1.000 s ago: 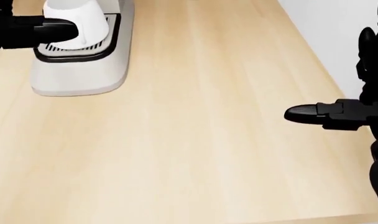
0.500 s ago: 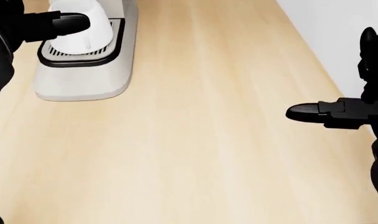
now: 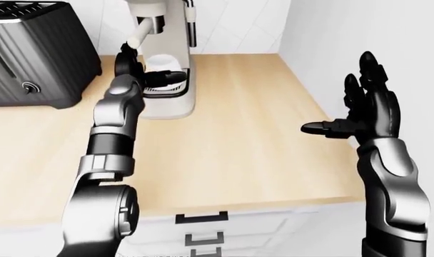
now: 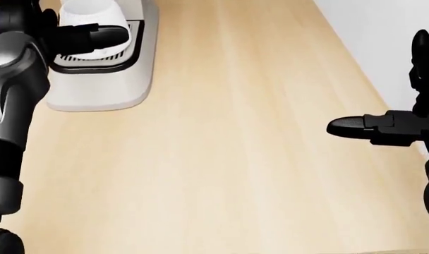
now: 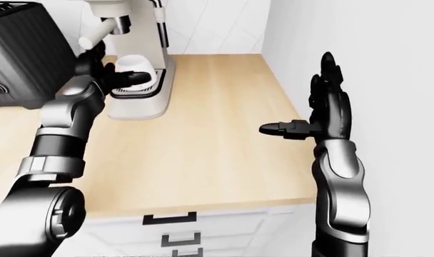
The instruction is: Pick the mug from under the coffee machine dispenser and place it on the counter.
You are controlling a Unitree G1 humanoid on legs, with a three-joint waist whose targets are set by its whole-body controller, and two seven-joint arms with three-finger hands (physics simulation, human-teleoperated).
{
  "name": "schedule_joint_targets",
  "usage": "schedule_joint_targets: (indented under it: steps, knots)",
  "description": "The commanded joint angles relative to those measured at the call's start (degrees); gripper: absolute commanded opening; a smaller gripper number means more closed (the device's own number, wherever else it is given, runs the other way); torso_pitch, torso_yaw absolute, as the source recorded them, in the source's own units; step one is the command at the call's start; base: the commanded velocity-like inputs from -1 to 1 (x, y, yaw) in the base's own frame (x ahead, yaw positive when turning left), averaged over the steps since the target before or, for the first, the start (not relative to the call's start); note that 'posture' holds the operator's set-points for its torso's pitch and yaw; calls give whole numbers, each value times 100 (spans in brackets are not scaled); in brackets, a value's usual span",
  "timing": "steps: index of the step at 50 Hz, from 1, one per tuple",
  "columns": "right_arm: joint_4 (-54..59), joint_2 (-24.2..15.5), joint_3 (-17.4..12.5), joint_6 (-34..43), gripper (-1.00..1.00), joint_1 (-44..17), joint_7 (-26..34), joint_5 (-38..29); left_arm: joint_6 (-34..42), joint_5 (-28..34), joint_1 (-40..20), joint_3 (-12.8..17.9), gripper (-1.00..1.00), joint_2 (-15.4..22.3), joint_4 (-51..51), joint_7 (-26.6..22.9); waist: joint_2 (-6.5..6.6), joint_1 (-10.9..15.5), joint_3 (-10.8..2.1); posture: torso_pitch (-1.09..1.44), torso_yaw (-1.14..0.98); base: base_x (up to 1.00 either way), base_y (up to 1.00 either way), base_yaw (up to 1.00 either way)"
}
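The white mug (image 4: 87, 16) stands on the drip tray of the pale coffee machine (image 3: 167, 104), under its spout, at the top left of the head view. My left hand (image 3: 147, 75) is beside the mug on its left. Its thumb (image 4: 105, 36) lies across the mug's near side, while the other fingers (image 3: 124, 56) point up, not closed round it. My right hand (image 5: 318, 110) hovers open above the wooden counter (image 4: 228, 148) near its right edge, thumb pointing left and fingers spread upward.
A black toaster (image 3: 31, 53) stands on the counter left of the coffee machine. A white wall (image 3: 324, 48) borders the counter on the right. White drawers with dark handles (image 3: 199, 218) sit below the counter's near edge.
My left forearm has swung into the left side of the head view and the thumb has slid rightward across the mug. The view has shifted slightly. The right hand has barely moved.
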Motion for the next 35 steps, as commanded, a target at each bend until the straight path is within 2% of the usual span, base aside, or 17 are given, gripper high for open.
schedule_joint_targets:
  steps: [1,35]
  knots:
    - [-193,-75,-52,-172,100,-144,-5,4,-266,69,-260,4,100,43,-154,-21,-6,-4,-154,0,0,0,0,0]
    - [-274,-71,-61,-111,100,-115,20,28,-1797,540,-992,-27,100,-71,2045,127,-42,6,-203,0,0,0,0,0]
